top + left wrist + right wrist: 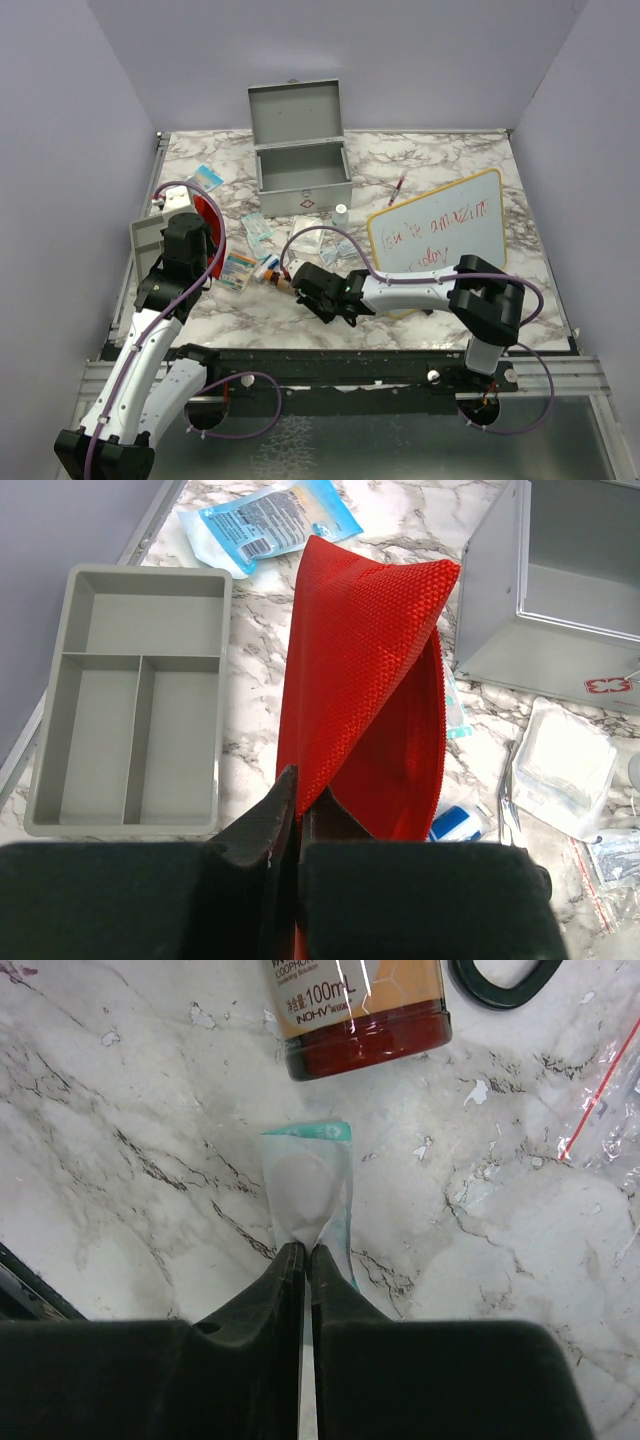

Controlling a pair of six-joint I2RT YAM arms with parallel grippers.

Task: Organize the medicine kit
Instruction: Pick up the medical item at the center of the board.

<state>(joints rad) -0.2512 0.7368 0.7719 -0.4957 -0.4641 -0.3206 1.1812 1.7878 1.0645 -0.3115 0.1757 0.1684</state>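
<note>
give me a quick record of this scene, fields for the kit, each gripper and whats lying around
medicine kit: open, lid upright, at the back of the table
left gripper: shut on red mesh pouch
right gripper: shut on the near end of small white packet with a teal edge
divided tray: grey, all compartments empty, left of the pouch
brown bottle: just beyond the packet
whiteboard: right side, handwriting on it
</note>
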